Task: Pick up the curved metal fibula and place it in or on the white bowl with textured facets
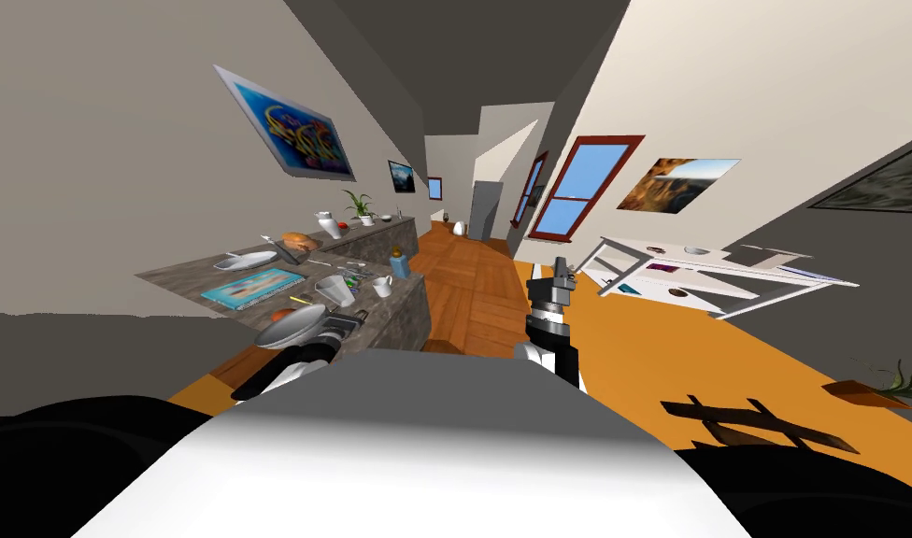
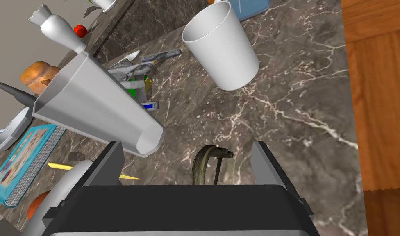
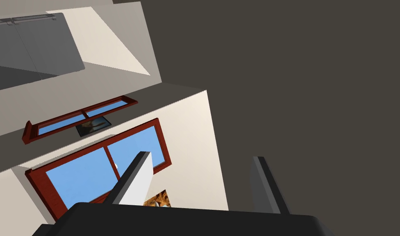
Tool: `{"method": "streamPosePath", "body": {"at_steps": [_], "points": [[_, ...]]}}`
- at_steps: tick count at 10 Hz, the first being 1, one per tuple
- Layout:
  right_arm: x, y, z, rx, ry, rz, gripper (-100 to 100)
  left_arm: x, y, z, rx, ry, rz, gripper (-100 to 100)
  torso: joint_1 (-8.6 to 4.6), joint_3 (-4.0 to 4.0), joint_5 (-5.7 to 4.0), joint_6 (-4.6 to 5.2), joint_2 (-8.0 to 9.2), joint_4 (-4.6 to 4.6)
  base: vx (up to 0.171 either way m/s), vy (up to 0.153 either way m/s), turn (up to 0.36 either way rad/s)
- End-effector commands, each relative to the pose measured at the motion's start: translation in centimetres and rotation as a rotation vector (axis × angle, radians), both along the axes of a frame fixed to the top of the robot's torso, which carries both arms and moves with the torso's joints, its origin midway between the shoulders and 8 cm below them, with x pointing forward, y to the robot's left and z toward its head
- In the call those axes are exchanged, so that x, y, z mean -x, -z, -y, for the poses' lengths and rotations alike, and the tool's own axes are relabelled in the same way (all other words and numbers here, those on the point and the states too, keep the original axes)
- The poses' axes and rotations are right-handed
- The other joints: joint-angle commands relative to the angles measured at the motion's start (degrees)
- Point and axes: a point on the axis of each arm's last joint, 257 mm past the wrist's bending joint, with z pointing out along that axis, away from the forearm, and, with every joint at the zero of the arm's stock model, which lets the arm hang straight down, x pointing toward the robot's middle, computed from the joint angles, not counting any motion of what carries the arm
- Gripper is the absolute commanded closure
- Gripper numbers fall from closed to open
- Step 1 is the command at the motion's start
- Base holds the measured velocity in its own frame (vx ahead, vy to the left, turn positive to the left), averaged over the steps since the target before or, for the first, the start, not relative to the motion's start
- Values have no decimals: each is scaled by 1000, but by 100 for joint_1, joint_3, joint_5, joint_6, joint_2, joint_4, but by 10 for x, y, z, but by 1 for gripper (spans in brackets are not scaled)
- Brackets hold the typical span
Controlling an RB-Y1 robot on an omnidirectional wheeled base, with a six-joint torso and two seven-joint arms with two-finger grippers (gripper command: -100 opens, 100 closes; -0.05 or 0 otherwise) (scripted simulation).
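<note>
L end effector: fingers spread, not touching the fibula. It lies btwn them, close to the dark body, on the brown, white-veined surface. It's curved, dull bronze-toned metal w/ a thin pin. Taking 12 as along the fingers: faceted white bowl at 10 o'clock, flat-sided, tapered, inside hidden. Smooth white cup at 12, farther. R end effector raised, fingers spread.

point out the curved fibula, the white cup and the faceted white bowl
curved fibula [image 2: 199, 164], left wrist view, on its arched bow
white cup [image 2: 235, 61], left wrist view, on its outer wall
faceted white bowl [image 2: 92, 107], left wrist view, on a flat side facet
</note>
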Motion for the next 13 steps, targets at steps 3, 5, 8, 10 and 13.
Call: {"method": "streamPosePath", "body": {"at_steps": [3,5,8,10,13], "points": [[0,0,0,0,0,0,0,28,41,-3,99,-36,-98,-100,19,-2,4,1,-4,-1,97,37,33],[0,0,0,0,0,0,0,31,47,1,112,-44,-115,-100,32,0,7,0,0,0,64,59,27],[0,0,0,0,0,0,0,22,52,-6,115,-53,-118,-100,7,18,2,3,32,7,-2,1,-25],[0,0,0,0,0,0,0,13,54,-11,115,-59,-116,-100,4,22,1,2,38,9,-14,-5,-27],[0,0,0,0,0,0,0,15,54,-10,114,-57,-116,100,4,21,1,1,37,8,-2,-1,-2]]}}
